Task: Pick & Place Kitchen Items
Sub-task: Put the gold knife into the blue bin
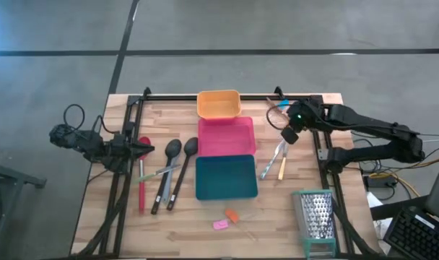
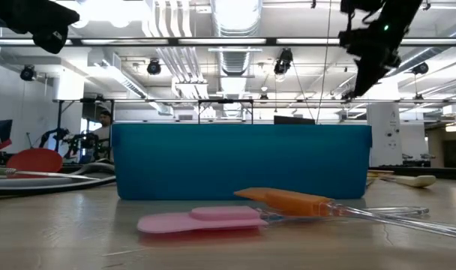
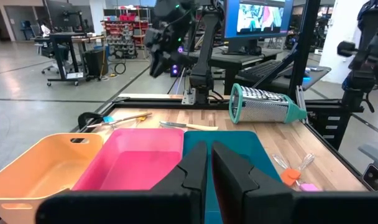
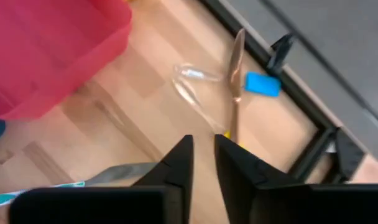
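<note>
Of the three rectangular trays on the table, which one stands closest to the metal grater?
The teal tray. It is the last in the row, on the side toward the grater; the pink tray comes next, and the orange tray is farthest.

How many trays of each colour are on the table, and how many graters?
Orange tray: 1
Pink tray: 1
Teal tray: 1
Box grater: 1
Total: 4
</note>
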You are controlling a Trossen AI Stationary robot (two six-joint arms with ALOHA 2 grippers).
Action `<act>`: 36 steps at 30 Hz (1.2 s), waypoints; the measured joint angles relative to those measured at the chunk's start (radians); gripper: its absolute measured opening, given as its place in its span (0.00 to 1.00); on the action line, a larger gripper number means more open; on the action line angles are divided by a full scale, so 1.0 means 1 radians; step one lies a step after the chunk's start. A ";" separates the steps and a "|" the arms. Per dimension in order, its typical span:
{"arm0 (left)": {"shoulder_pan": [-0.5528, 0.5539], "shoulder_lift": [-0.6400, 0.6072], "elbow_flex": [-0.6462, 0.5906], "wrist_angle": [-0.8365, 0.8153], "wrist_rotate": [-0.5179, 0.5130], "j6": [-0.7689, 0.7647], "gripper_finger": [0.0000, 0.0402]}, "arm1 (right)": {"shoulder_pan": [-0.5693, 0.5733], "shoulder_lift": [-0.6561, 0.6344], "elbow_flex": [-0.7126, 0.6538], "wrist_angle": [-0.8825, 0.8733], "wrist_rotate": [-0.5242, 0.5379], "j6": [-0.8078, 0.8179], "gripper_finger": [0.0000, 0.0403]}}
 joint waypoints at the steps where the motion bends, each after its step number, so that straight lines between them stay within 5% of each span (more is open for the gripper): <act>1: 0.000 0.000 0.000 0.000 0.000 0.000 0.06 | -0.021 0.018 -0.003 0.004 -0.022 -0.011 0.22; 8: 0.000 0.000 0.000 0.000 0.000 0.000 0.06 | -0.159 0.144 -0.008 0.019 -0.063 -0.076 0.38; 19: 0.000 0.000 0.000 0.000 0.000 0.000 0.06 | -0.302 0.316 -0.004 0.118 -0.096 -0.160 0.49; 36: 0.000 0.000 0.000 0.000 0.000 0.000 0.06 | -0.477 0.502 0.000 0.222 -0.171 -0.258 0.41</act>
